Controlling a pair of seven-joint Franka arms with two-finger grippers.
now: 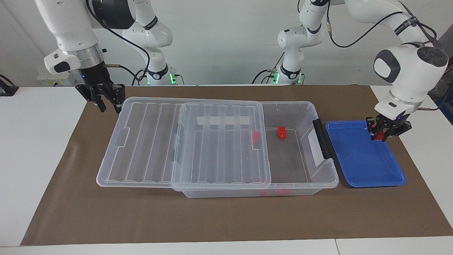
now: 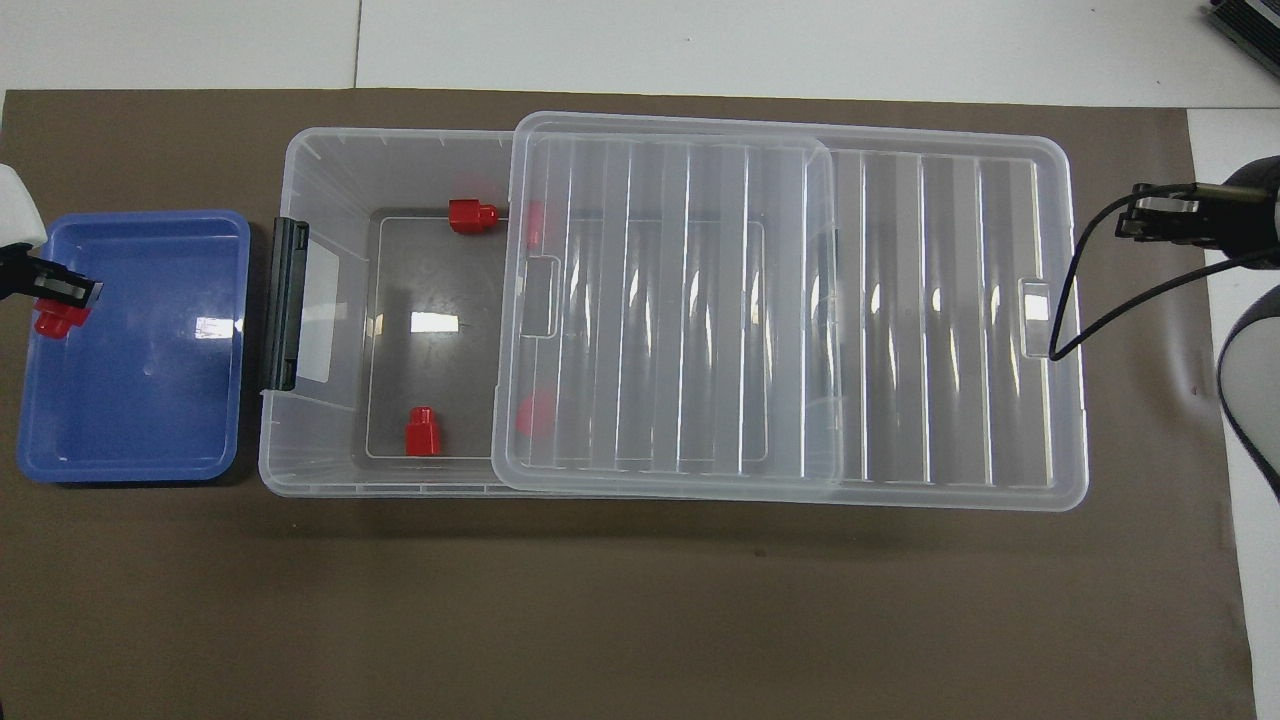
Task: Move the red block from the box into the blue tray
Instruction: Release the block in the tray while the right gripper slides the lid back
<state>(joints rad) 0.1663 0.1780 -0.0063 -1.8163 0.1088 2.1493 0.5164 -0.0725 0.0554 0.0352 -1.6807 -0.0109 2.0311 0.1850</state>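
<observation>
My left gripper [image 1: 384,136] is shut on a small red block [image 1: 379,136] and holds it high over the blue tray [image 1: 364,159], at the tray's edge away from the box. From overhead, the red block [image 2: 50,320] pokes out under the left gripper [image 2: 62,292] above the blue tray [image 2: 140,400]. The clear box [image 1: 300,182] lies beside the tray, its black handle [image 1: 320,138] facing it. My right gripper [image 1: 109,105] hangs shut and holds nothing, over the mat by the lid's corner at the right arm's end.
A ribbed clear lid [image 1: 219,141] covers most of the box; only the part by the tray is uncovered. Two more red blocks [image 2: 470,215] [image 2: 422,432] lie in that part, and others show dimly under the lid [image 2: 535,415]. A brown mat [image 1: 226,219] covers the table.
</observation>
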